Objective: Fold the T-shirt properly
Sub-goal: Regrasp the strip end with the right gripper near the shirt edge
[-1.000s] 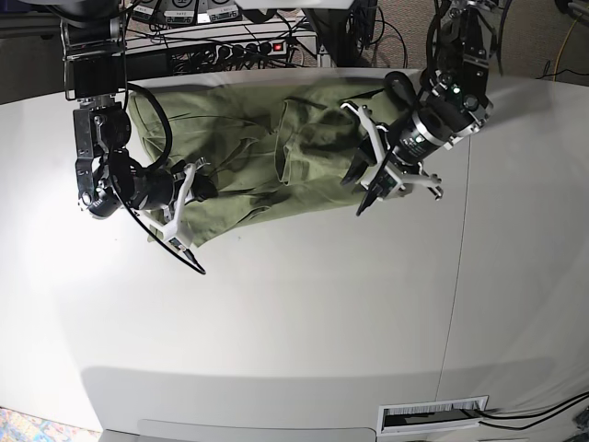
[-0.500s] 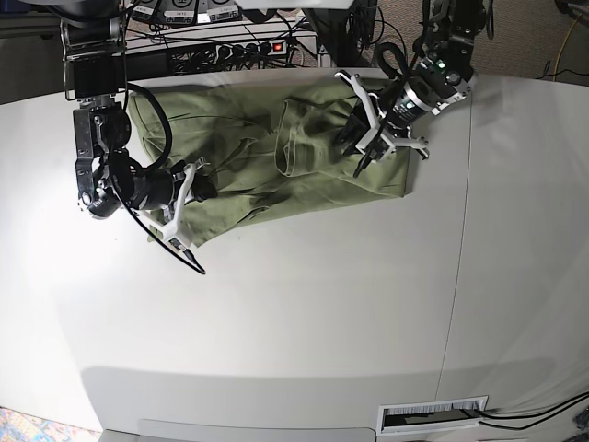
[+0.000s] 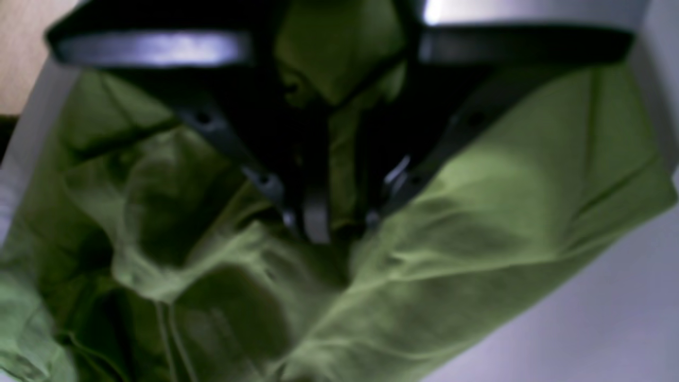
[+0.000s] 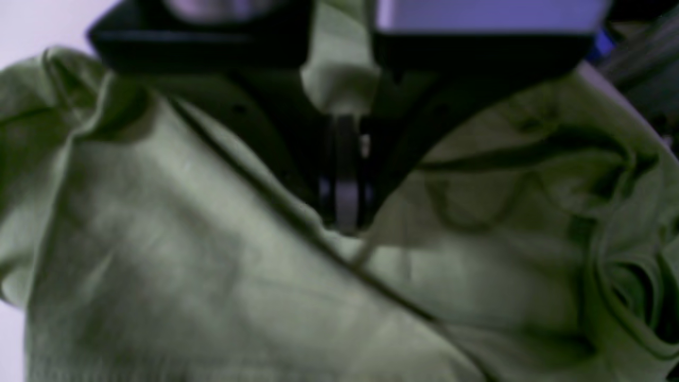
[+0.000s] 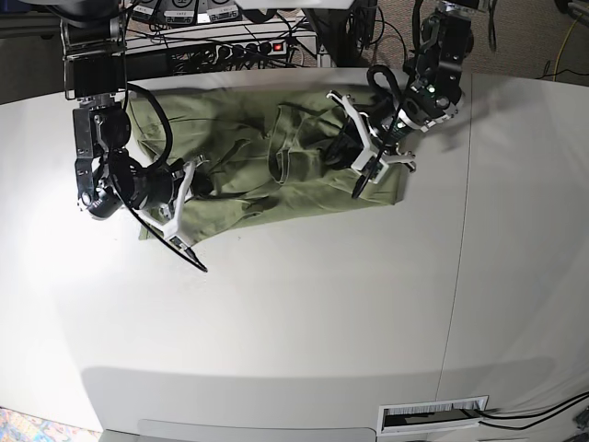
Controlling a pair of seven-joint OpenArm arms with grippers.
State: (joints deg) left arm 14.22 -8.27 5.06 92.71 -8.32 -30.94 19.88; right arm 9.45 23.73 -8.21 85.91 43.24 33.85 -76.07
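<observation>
A pale, smooth table [image 5: 276,331] fills most of the base view, with a soft grey shadow band across its near part and dark cables [image 5: 529,419] beside a slotted white piece [image 5: 433,414] at the near edge. Over the far half of it, the left gripper [image 5: 366,180] is down at the T-shirt [image 5: 304,203], toward that view's right; in the left wrist view its fingers stand slightly apart, with a narrow strip of green cloth showing between them and their tips against the fabric. Whether they pinch any of it I cannot tell. The right gripper [image 4: 347,228], on the base view's left, has its fingers pressed together, tips down at the cloth, just beside a long diagonal fold; whether fabric is caught between them is hidden. Around and between the two grippers the olive-green shirt lies across the far part of the table, wrinkled and bunched, with a raised, crumpled ridge near the middle and a flatter stretch under the left arm [image 5: 442,64]. The right arm [image 5: 97,120] stands over the shirt's other end. Further back, more dark cables cross behind the cloth.
</observation>
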